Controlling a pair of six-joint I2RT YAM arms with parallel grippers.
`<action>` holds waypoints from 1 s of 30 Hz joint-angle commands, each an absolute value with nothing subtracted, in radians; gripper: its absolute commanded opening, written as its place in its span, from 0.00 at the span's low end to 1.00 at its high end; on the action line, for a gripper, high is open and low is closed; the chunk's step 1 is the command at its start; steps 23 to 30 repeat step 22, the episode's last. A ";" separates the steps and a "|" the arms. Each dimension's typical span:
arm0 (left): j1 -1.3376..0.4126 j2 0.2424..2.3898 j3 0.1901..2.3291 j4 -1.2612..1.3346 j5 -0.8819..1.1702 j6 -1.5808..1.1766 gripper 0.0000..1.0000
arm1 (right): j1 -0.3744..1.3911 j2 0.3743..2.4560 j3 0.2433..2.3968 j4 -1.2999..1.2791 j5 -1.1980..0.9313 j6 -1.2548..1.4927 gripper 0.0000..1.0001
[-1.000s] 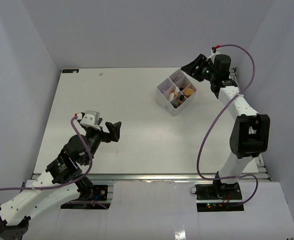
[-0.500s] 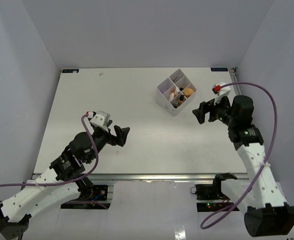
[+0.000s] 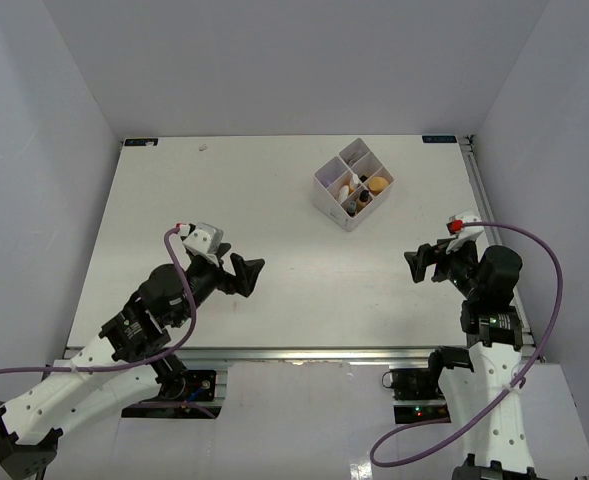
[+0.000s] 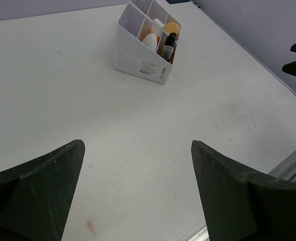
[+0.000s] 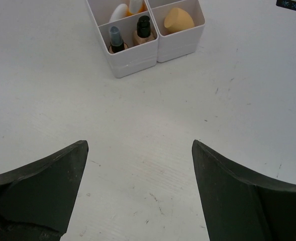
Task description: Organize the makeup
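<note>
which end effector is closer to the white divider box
Right. The right end effector sits near-right of the white box; the left end effector is farther, near-left of it.

The compartment box [image 3: 331, 203] stands on the bench [image 3: 274, 200], rear right of centre. One sponge [image 5: 178, 17] lies in one compartment; a bottle [image 5: 142, 27] and a tube [image 5: 116, 37] stand together in the adjoining one. The left end effector [image 3: 249, 272] is well forward-left of the box, and the right end effector [image 3: 426, 265] forward-right.

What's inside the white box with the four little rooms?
A tan sponge in one; a white sponge and orange tube in another; a beige bottle and dark tube in a third. The box walls hide their lower parts.
</note>
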State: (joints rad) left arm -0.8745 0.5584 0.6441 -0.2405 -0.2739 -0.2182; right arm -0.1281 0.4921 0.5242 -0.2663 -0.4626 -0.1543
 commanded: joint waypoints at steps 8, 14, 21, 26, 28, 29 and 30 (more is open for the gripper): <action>-0.879 0.574 0.655 -0.256 -0.220 -0.216 0.98 | -0.228 0.442 0.506 -0.182 -0.531 -0.096 0.90; -0.879 0.581 0.654 -0.258 -0.232 -0.216 0.98 | -0.245 0.434 0.503 -0.178 -0.528 -0.097 0.90; -0.877 0.589 0.655 -0.259 -0.244 -0.213 0.98 | -0.262 0.434 0.503 -0.178 -0.527 -0.098 0.90; -0.877 0.589 0.655 -0.258 -0.246 -0.213 0.98 | -0.263 0.437 0.501 -0.178 -0.528 -0.099 0.90; -0.877 0.589 0.655 -0.258 -0.246 -0.213 0.98 | -0.263 0.437 0.501 -0.178 -0.528 -0.099 0.90; -0.877 0.589 0.655 -0.258 -0.246 -0.213 0.98 | -0.263 0.437 0.501 -0.178 -0.528 -0.099 0.90; -0.877 0.589 0.655 -0.258 -0.246 -0.213 0.98 | -0.263 0.437 0.501 -0.178 -0.528 -0.099 0.90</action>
